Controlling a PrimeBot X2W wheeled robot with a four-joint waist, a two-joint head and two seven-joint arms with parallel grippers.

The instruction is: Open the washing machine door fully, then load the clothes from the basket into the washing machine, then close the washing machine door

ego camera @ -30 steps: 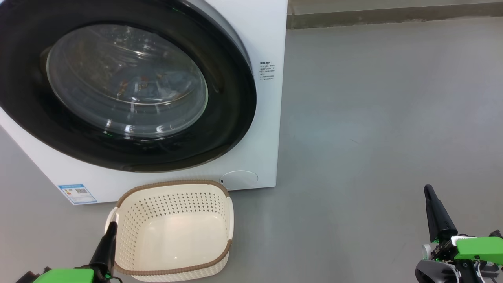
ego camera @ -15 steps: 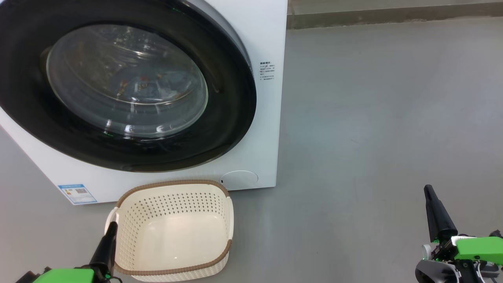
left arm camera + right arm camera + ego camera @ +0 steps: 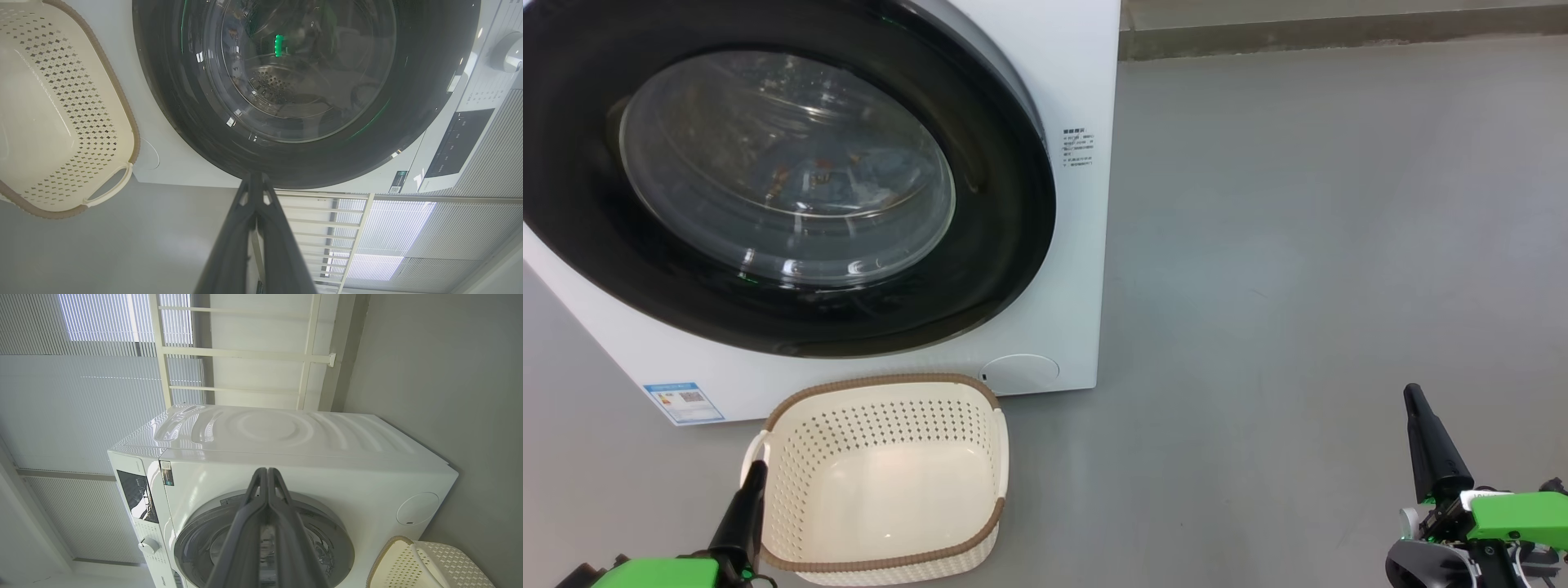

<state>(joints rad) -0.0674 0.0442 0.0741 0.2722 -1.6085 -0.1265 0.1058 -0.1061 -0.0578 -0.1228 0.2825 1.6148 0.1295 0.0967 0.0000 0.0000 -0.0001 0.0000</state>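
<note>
The white washing machine (image 3: 1078,261) stands at the left of the head view, and its door (image 3: 1005,204), black-rimmed with a glass bowl, lies shut against the front. Through the glass I see the clothes (image 3: 849,175), light blue with orange marks, inside the drum. Nothing lies in the cream basket (image 3: 882,380) on the floor in front of the machine. My left gripper (image 3: 758,467) is shut and holds nothing, its tip beside the basket's left handle. My right gripper (image 3: 1411,394) is also shut and holds nothing, far right over bare floor. The left wrist view shows the left gripper (image 3: 255,176) pointing at the door's rim (image 3: 429,102).
Grey floor (image 3: 1298,245) stretches to the right of the machine up to a wall base at the top. A round cap (image 3: 1019,371) and a blue label (image 3: 684,400) sit low on the machine's front. Behind the machine stand a white railing (image 3: 245,355) and window blinds.
</note>
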